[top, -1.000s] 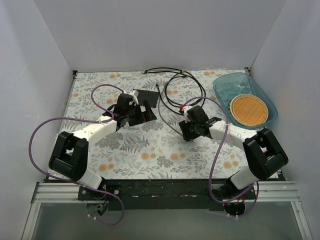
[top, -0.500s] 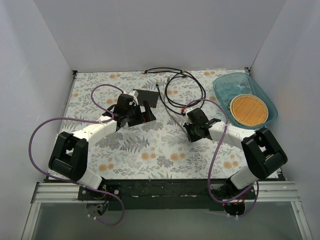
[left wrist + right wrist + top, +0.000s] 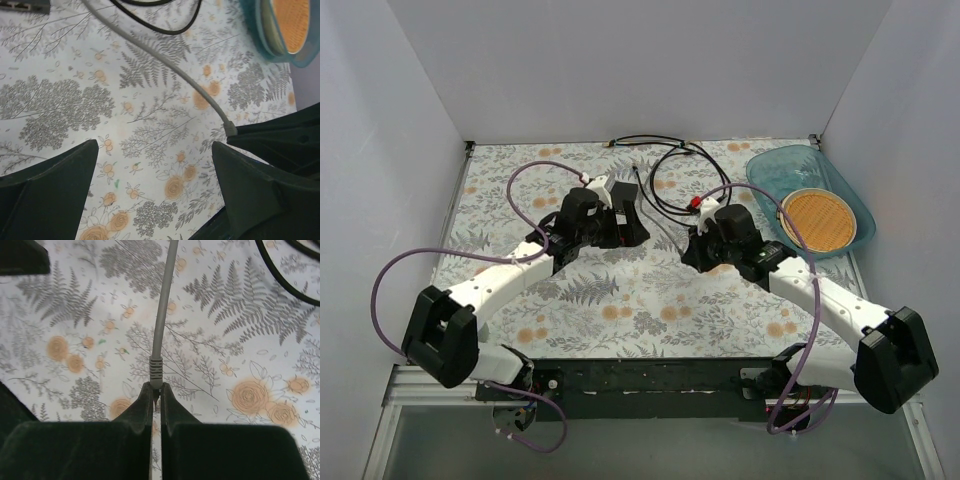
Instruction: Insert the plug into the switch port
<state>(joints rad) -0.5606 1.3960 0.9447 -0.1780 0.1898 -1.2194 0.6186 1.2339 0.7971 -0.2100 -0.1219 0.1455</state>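
Right hand point(image 3: 156, 390) clamped on grey ribbed plug point(image 3: 156, 369), left hand point(image 3: 155, 152) spread wide

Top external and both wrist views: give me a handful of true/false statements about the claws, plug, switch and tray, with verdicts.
1. The right claw is shut on the plug of the grey cable. True.
2. The left claw grips the switch. False: it is open and empty; the switch lies beyond it.
3. The plug sits in a switch port. False: it is in the right claw, apart from the switch.
4. An orange round mat lies in the blue tray. True.
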